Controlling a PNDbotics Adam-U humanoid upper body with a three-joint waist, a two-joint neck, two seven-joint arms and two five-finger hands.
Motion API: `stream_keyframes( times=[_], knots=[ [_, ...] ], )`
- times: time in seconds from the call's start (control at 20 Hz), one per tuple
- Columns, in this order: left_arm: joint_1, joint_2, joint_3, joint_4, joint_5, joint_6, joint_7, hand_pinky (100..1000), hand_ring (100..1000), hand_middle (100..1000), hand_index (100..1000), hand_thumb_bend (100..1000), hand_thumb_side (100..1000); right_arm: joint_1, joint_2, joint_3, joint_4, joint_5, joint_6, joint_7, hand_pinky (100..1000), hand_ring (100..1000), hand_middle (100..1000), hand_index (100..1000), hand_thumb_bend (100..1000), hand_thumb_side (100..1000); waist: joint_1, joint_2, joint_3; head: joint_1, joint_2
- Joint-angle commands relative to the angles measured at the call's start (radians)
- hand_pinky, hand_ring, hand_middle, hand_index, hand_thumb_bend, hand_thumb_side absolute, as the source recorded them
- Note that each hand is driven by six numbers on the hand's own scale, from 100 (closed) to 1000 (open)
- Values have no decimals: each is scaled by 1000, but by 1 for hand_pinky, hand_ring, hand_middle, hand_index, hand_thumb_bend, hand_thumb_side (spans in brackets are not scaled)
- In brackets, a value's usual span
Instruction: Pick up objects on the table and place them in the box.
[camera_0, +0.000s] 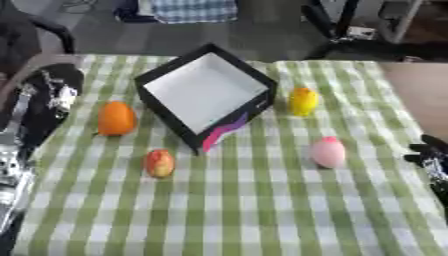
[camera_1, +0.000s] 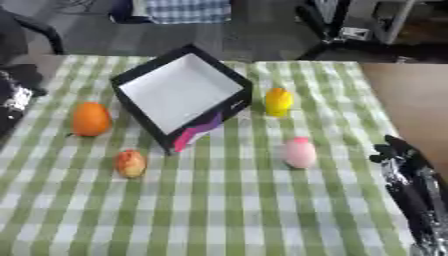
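A black box (camera_0: 259, 80) with a white inside stands cornerwise at the table's far middle, a pink flap at its near corner. To its left lies an orange (camera_0: 115, 119), and nearer to me a red-yellow fruit (camera_0: 159, 163). On the box's right sits a yellow fruit (camera_0: 303, 101), with a pink egg-shaped thing (camera_0: 328, 152) nearer. My left hand (camera_0: 48, 95) is moving at the left edge, just left of the orange, holding nothing. My right hand (camera_1: 398, 156) rests open at the right edge, fingers held level, a short way right of the pink thing.
A green-and-white checked cloth (camera_0: 236, 210) covers the table. A bare brown surface (camera_1: 407, 95) lies off the cloth at the right. Beyond the far edge are dark chair legs (camera_0: 337, 25) and a checked cloth item (camera_0: 192, 10) on the floor.
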Motion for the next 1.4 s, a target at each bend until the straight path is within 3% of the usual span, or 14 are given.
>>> stream_keyframes(
  times=[0.05, 0.25, 0.5, 0.95, 1.4],
  knots=[
    [-52, 175, -44, 60, -98, -1, -162, 812, 724, 768, 916, 423, 600, -5, -14, -1, -8, 7, 0, 3, 883, 715, 708, 849, 100, 638, 2, -19, -4, 2, -1],
    [-139, 274, -121, 172, -231, -41, -360, 815, 746, 777, 938, 376, 473, -3, -14, 2, -6, 6, -1, 6, 883, 715, 707, 849, 100, 638, 3, -24, -14, 5, -1],
    [-237, 251, -176, 311, -319, -79, -433, 806, 733, 765, 930, 403, 464, -2, -15, 4, -5, 4, -1, 9, 883, 715, 707, 849, 100, 640, 2, -27, -18, 3, -1],
    [-329, 144, -222, 480, -454, -97, -405, 790, 724, 751, 916, 378, 464, -3, -15, 6, -4, 1, -1, 11, 883, 715, 707, 848, 100, 640, 1, -28, -20, 0, -1],
    [-386, 26, -220, 647, -543, -102, -282, 772, 684, 715, 889, 383, 467, -4, -15, 8, -3, -1, 0, 13, 883, 715, 706, 848, 100, 640, 0, -28, -22, 1, -1]
  ],
)
